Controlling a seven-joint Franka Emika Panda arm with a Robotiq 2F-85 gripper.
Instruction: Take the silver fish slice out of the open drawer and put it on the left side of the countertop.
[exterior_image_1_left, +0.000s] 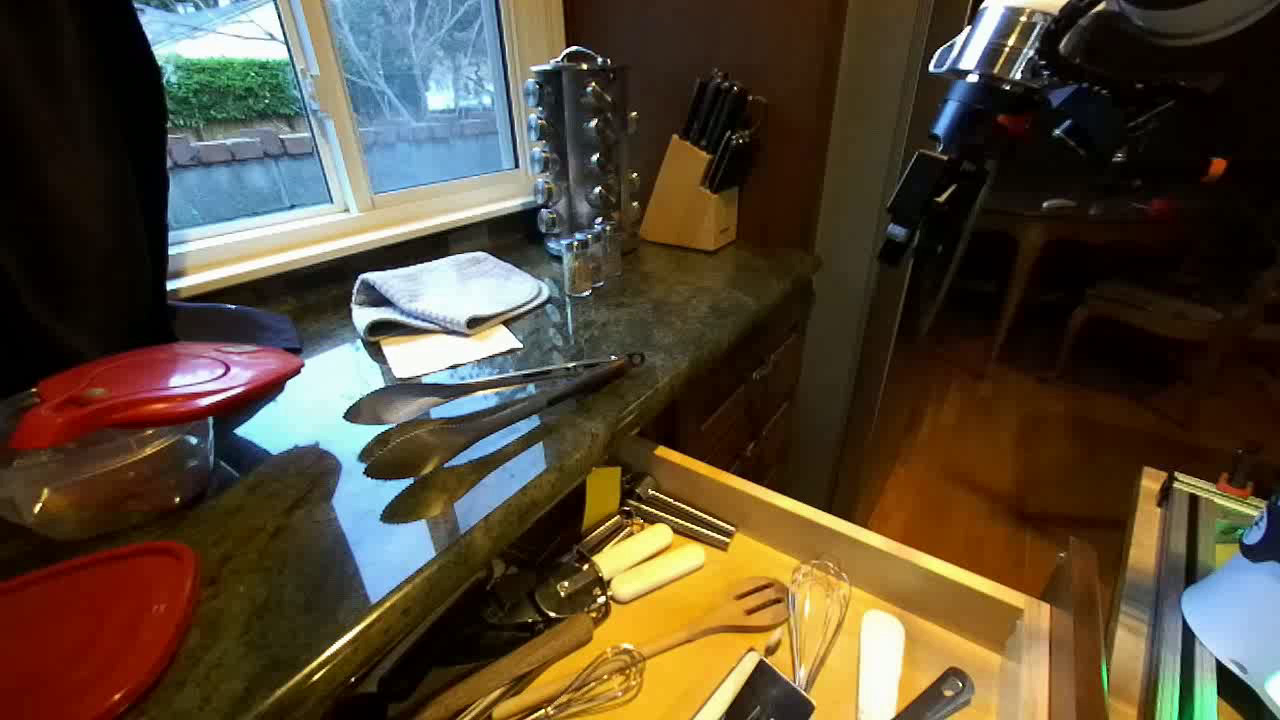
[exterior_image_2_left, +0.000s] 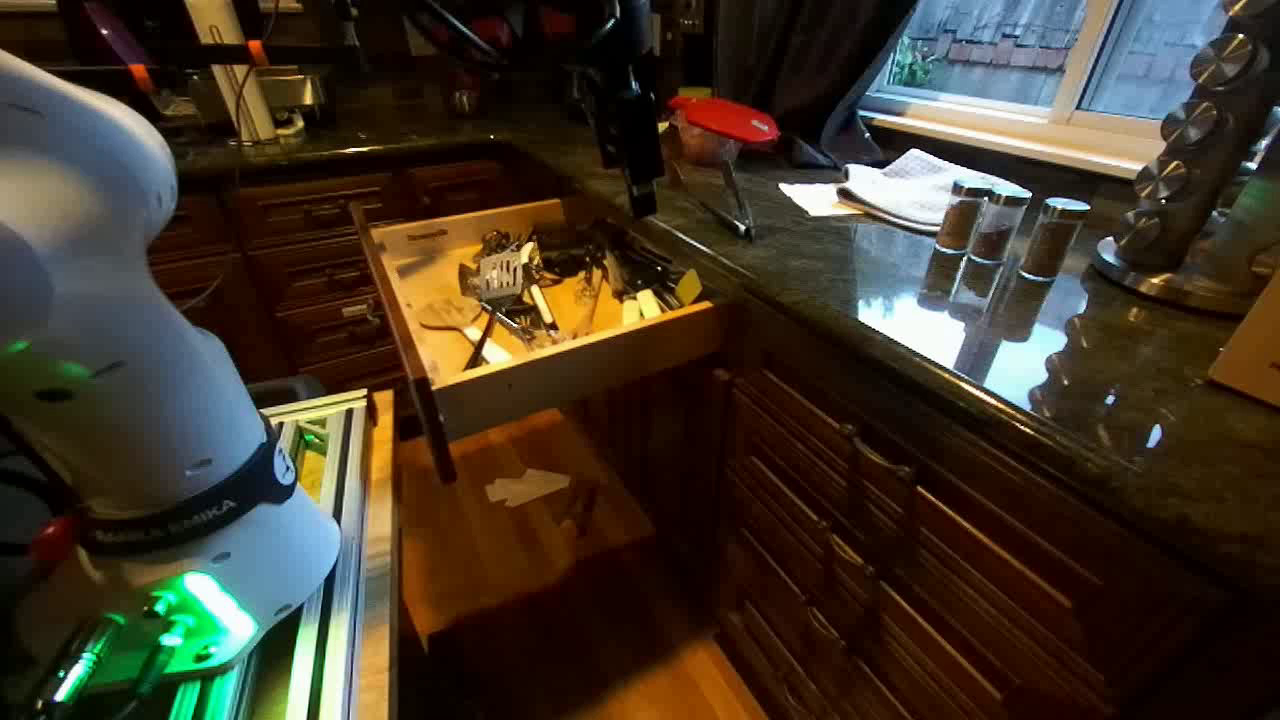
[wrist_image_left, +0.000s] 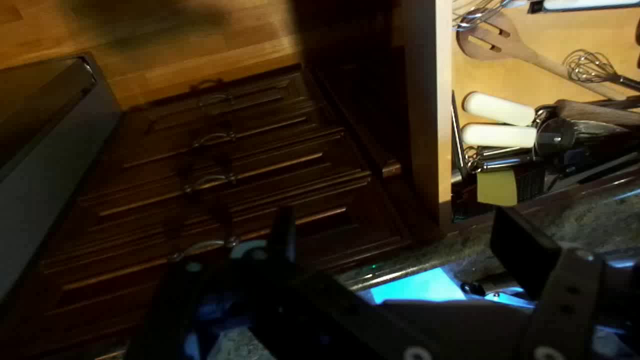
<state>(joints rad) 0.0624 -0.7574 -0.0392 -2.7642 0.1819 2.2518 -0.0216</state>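
The silver fish slice (exterior_image_2_left: 502, 273) shows its slotted metal head among other utensils in the open drawer (exterior_image_2_left: 590, 368); its handle is hard to make out. The drawer (exterior_image_1_left: 850, 535) also shows in an exterior view with whisks, a wooden fork and white handles, and at the right of the wrist view (wrist_image_left: 444, 90). The dark stone countertop (exterior_image_1_left: 690, 320) runs beside it and shows in an exterior view (exterior_image_2_left: 860, 290). My gripper (wrist_image_left: 392, 225) is open and empty, high above the counter's edge, apart from the drawer. It shows in both exterior views (exterior_image_1_left: 905, 235) (exterior_image_2_left: 640, 195).
Metal tongs (exterior_image_1_left: 480, 420) lie on the counter near a folded towel (exterior_image_1_left: 455, 290). A red-lidded container (exterior_image_1_left: 150, 400) and a red lid (exterior_image_1_left: 90, 630) are at one end. Spice jars (exterior_image_2_left: 985, 225), a spice rack (exterior_image_1_left: 585, 150) and a knife block (exterior_image_1_left: 690, 195) stand at the other.
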